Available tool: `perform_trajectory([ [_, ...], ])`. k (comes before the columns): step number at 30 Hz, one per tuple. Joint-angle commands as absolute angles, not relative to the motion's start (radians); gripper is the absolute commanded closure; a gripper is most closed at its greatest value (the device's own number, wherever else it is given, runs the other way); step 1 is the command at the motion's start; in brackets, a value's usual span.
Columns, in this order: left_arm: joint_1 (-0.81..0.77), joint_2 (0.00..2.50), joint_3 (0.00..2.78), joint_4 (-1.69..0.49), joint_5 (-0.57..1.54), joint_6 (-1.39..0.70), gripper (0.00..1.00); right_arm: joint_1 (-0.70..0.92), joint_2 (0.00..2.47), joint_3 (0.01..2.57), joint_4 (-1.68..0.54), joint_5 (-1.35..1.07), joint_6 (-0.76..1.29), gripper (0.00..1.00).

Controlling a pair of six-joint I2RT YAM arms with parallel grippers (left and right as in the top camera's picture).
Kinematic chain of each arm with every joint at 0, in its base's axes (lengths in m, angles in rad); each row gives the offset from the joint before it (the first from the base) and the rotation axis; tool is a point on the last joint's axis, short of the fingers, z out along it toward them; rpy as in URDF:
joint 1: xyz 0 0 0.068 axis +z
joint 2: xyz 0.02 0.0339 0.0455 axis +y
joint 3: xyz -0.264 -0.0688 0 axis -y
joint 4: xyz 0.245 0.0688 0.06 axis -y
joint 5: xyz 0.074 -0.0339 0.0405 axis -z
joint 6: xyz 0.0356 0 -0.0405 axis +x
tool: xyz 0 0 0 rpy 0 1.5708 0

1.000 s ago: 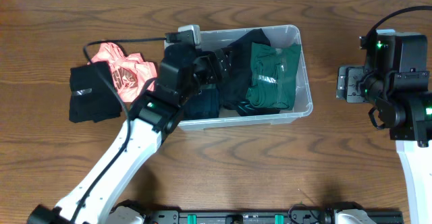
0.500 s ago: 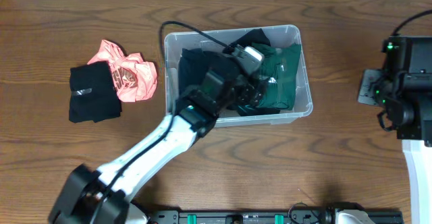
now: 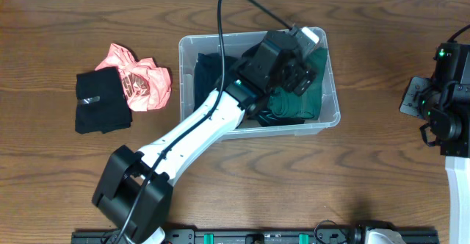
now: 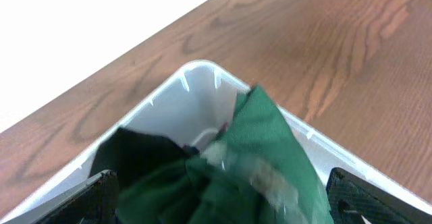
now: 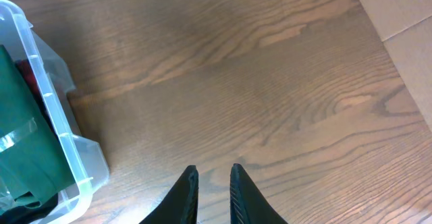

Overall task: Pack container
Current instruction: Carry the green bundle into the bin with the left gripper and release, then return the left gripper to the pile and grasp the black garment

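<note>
Hovering over container [image 3: 333, 106], left end effector [image 4: 227, 198] apart, right end effector [image 5: 212, 183] together, pink cloth [image 3: 137, 79] outside

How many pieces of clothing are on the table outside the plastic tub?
2. A crumpled pink garment lies left of the container; a folded black garment touches it on its lower left. The left arm could hide something small.

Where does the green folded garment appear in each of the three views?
Overhead: the green garment lies in the right half of the container.
Left wrist: the green garment fills the lower centre, below a container corner.
Right wrist: the green garment shows at the left edge, behind the container wall.
Shared landmark: the container's clear rim, right beside the garment in all three.
</note>
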State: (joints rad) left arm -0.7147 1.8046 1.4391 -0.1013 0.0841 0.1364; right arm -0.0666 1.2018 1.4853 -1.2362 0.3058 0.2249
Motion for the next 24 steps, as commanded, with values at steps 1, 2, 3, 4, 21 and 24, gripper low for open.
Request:
perform_trajectory([
  [1, -0.714, 1.878, 1.466, -0.128, 0.065, 0.16, 0.02, -0.076, 1.195, 1.483, -1.234, 0.307, 0.239, 0.84],
  [2, -0.714, 1.897, 1.466, -0.141, 0.063, 0.16, 0.02, -0.076, 1.196, 1.483, -1.234, 0.307, 0.239, 0.84],
  [3, -0.714, 1.92, 1.466, -0.153, 0.061, 0.156, 0.02, -0.076, 1.197, 1.483, -1.234, 0.307, 0.239, 0.84],
  [4, -0.711, 1.945, 1.466, -0.162, 0.058, 0.155, 0.02, -0.076, 1.198, 1.483, -1.234, 0.306, 0.239, 0.84],
  [21, -0.626, 1.871, 1.466, -0.266, 0.008, 0.1, 0.02, -0.075, 1.198, 1.483, -1.238, 0.307, 0.231, 0.83],
  [24, -0.625, 1.728, 1.466, -0.314, 0.006, 0.1, 0.02, -0.075, 1.198, 1.483, -1.238, 0.307, 0.23, 0.83],
])
